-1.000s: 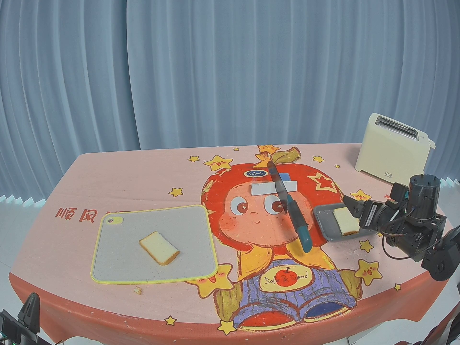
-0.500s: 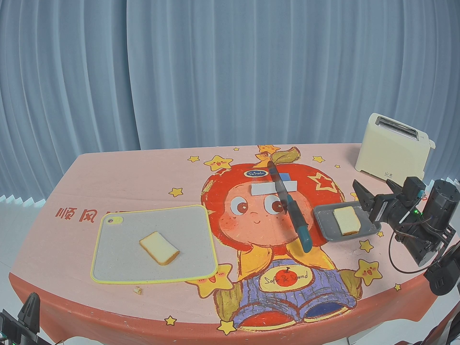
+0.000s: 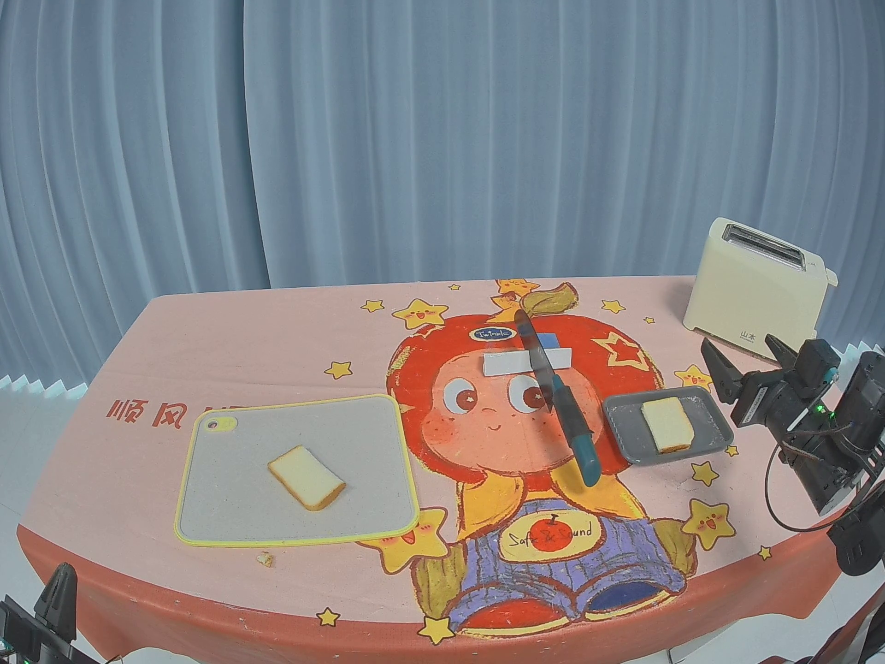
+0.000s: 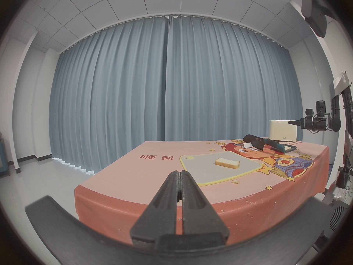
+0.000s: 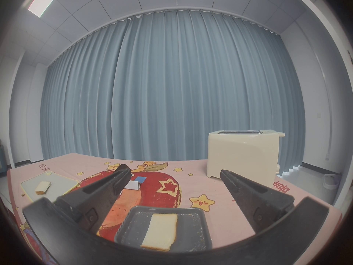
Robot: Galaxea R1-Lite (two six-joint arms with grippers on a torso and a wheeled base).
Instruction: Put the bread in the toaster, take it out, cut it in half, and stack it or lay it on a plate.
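Observation:
One half slice of bread point(image 3: 667, 423) point(image 5: 160, 231) lies on the grey plate point(image 3: 629, 432) point(image 5: 193, 232) at the table's right. The other half slice point(image 3: 306, 477) point(image 4: 227, 162) point(image 5: 42, 187) lies on the grey cutting board point(image 3: 240, 500) point(image 4: 200, 168) at the left. My right gripper point(image 3: 742, 359) point(image 5: 174, 183) hangs open just right of the plate, above the table, with nothing in it. The cream toaster point(image 3: 756, 290) point(image 5: 242, 154) stands at the back right. My left gripper point(image 4: 180, 190) is shut and empty, low off the table's front left corner.
A knife point(image 3: 560, 398) with a teal handle rests across a small white and blue block point(image 3: 525, 359) in the middle of the table. A crumb point(image 3: 265, 559) lies near the front edge, below the cutting board.
My right gripper has drawn back to the right, off the plate, leaving the bread half lying there. The left arm has not moved.

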